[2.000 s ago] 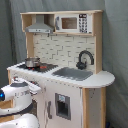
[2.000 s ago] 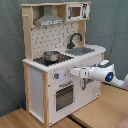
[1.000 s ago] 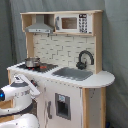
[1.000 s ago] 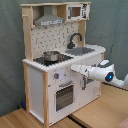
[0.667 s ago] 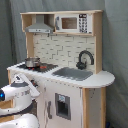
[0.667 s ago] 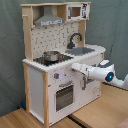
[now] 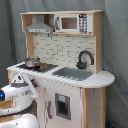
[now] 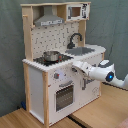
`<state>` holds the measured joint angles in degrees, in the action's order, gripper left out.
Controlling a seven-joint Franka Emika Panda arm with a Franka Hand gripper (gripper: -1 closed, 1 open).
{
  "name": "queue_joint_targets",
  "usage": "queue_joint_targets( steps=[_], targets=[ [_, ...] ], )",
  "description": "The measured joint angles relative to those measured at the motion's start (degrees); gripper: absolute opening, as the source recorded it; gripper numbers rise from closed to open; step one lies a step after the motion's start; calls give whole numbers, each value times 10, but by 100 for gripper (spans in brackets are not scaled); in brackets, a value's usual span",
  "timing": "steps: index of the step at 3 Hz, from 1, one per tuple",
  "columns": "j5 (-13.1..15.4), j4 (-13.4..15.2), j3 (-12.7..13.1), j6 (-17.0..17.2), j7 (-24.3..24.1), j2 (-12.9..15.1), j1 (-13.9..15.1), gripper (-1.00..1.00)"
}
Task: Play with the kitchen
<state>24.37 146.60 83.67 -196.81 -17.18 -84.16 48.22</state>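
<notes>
In the first exterior view, white arm at 8 o'clock, gripper up against the counter edge below the hob; finger state cannot be told; kitchen filling centre, pot at 9 o'clock, sink centre, tap at 3 o'clock. In the second exterior view, gripper at the front panel beside the knobs; oven door at 6 o'clock.

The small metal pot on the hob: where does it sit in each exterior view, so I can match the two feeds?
First exterior view: the pot sits left of centre on the black hob, left of the grey sink.
Second exterior view: the pot sits near the middle, on the hob at the counter's front corner, sink behind it to the right.
Shared landmark: the black tap.
</notes>
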Motion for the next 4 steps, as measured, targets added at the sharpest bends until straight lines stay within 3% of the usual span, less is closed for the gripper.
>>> queue_joint_targets(
  steps=[3,4],
  targets=[
    [-5,-1,0,-12,-161,0,-1,-100],
    [-5,-1,0,-12,-161,0,-1,100]
  ],
)
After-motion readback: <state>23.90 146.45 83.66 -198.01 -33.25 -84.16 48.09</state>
